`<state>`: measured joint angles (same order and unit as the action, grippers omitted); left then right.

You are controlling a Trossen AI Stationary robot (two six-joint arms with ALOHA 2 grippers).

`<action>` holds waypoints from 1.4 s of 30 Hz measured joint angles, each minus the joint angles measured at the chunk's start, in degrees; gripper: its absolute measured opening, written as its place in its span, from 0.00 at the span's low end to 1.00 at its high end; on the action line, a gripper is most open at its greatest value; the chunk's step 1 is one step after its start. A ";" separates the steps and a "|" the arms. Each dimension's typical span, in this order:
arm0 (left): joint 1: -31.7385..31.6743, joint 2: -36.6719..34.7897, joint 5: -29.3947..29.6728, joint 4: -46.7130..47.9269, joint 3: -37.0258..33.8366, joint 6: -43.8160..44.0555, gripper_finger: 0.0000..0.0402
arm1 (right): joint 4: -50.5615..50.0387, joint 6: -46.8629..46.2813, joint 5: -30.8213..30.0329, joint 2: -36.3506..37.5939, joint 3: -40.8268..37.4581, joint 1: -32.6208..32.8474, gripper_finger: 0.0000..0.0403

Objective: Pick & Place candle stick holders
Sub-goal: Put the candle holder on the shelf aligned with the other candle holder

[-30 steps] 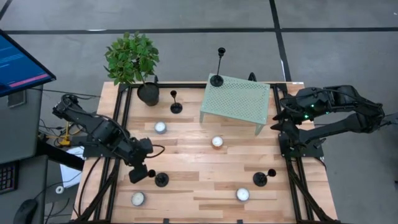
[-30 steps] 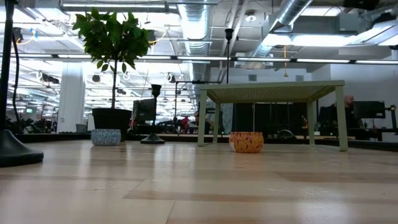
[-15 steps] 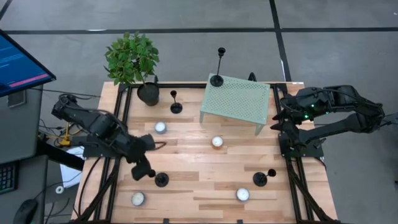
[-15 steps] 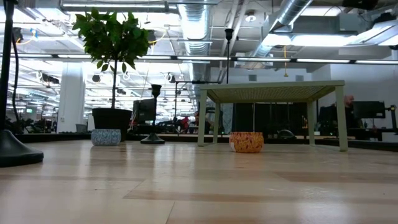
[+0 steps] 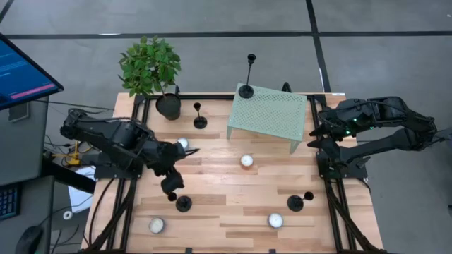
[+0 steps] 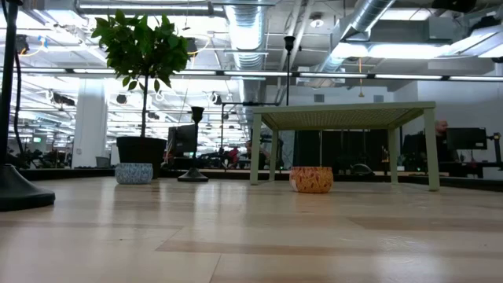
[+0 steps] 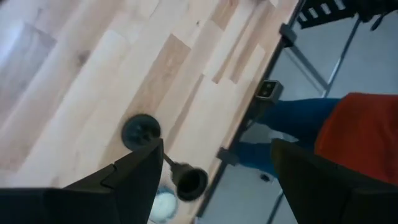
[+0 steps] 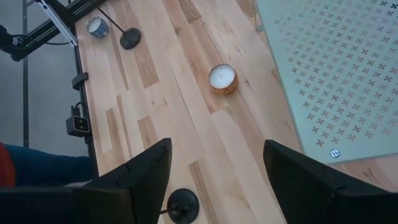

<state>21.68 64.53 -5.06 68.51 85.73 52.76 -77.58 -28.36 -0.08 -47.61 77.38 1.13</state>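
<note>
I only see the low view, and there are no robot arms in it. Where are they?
Observer: The left pincer hovers over the table's front left, right beside a candlestick.
Operator: Is it grabbing it?
Observer: No. The left wrist view shows it open, holding nothing.
Operator: What about the other arm?
Observer: The right pincer waits, open, at the table's right edge, next to the green stand.
</note>
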 joint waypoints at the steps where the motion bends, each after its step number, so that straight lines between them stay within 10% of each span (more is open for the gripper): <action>1: -0.32 0.57 -0.61 0.02 0.00 -1.06 0.74 | 0.00 0.01 0.00 -0.01 0.00 0.00 0.61; 12: 1.68 8.11 -12.92 4.44 -0.02 -9.37 0.74 | -0.01 0.42 0.01 -0.01 -0.01 -0.01 0.61; 42: 7.85 8.77 -1.02 5.62 -0.04 -10.52 0.74 | 0.00 0.27 0.00 0.02 0.00 -0.02 0.61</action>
<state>29.53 73.30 -6.08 74.13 85.69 42.24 -77.58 -28.10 -0.08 -47.59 77.38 1.10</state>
